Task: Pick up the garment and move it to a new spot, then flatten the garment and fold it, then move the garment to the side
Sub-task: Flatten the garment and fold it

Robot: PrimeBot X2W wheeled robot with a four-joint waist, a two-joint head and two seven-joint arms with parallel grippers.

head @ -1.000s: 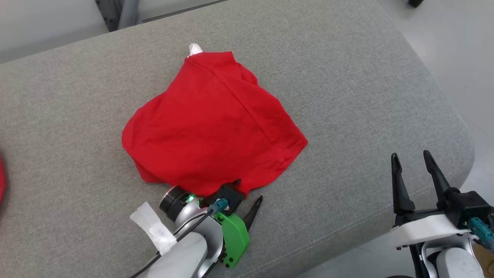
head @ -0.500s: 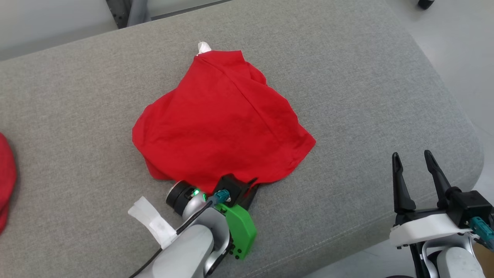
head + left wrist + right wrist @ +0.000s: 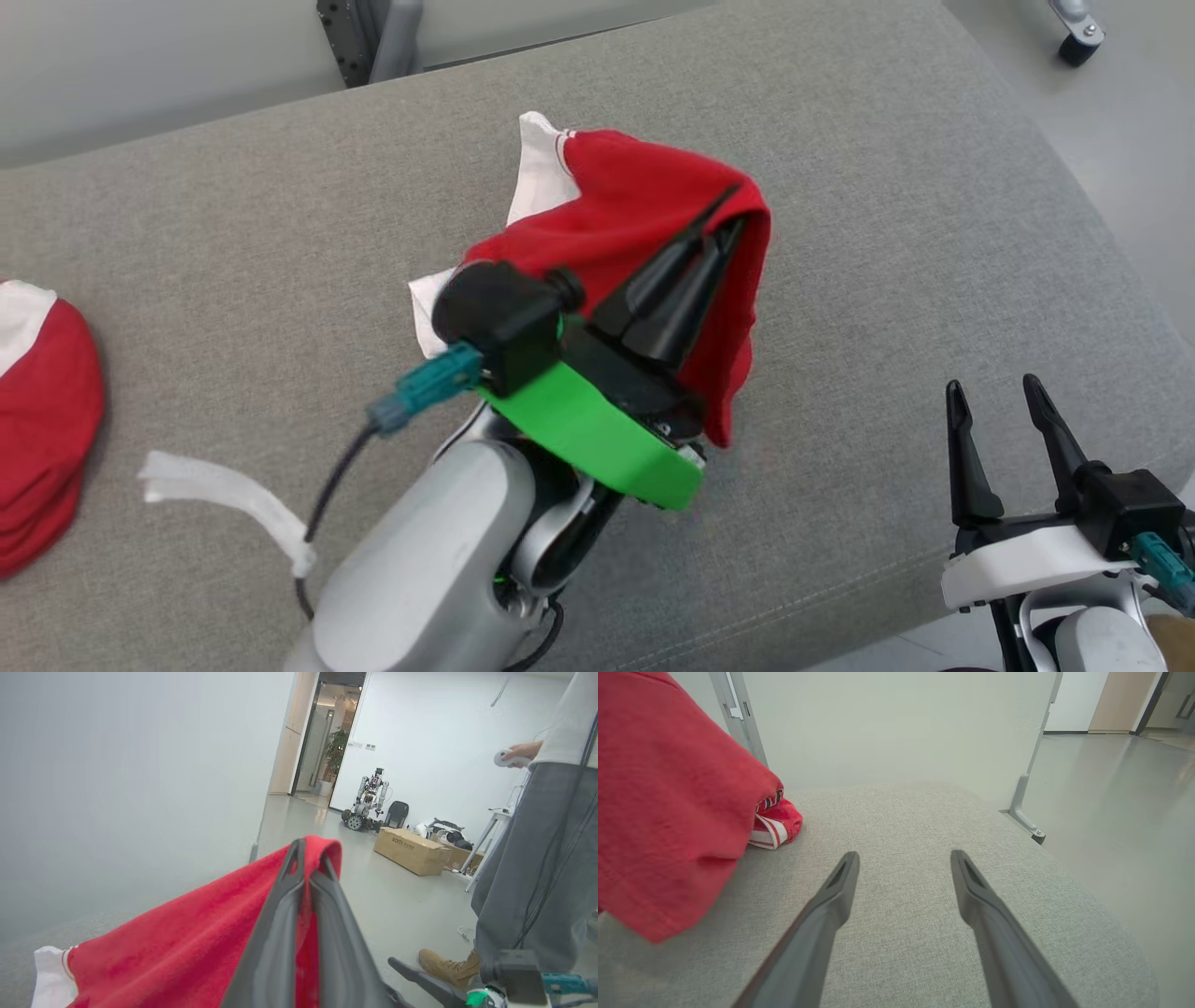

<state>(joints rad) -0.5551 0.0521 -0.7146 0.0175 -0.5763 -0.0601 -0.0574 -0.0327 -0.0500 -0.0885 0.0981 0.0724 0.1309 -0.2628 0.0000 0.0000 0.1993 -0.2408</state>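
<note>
Showing the grey upholstered surface (image 3: 887, 233) from the head view: its rounded right edge falls away to pale floor (image 3: 1120, 140), where a caster (image 3: 1074, 42) stands, and a dark metal post (image 3: 369, 37) rises behind the far edge. Bare fabric lies open to the right of the garment and along the near edge. A second red-and-white garment (image 3: 47, 439) rests at the left margin, well apart.

The left tool (image 3: 733, 210) is closed on the red garment (image 3: 644, 205), its two dark fingers pressed together with a fold of cloth pinched between them. The cloth drapes over the fingertips and hangs down on the right side of the tool, above the surface. A white part of the garment (image 3: 541, 168) trails behind and to the left, and whether it touches the surface cannot be told. The right tool (image 3: 992, 387) stands open at the lower right, holding nothing, well apart from the garment.

The left wrist view confirms the pinch: the left tool (image 3: 308, 858) meets with red garment (image 3: 187, 947) running between and beside the fingers. It also shows the room: a person's grey trousers (image 3: 537, 868) and tan boot (image 3: 448, 963), a cardboard box (image 3: 411, 851) and another robot (image 3: 369, 800).

The right wrist view shows the right tool (image 3: 904, 856) spread over bare surface (image 3: 901, 812), with the garment (image 3: 668, 812) hanging at the left and a striped red-and-white fold (image 3: 773, 823) lying beyond it.
</note>
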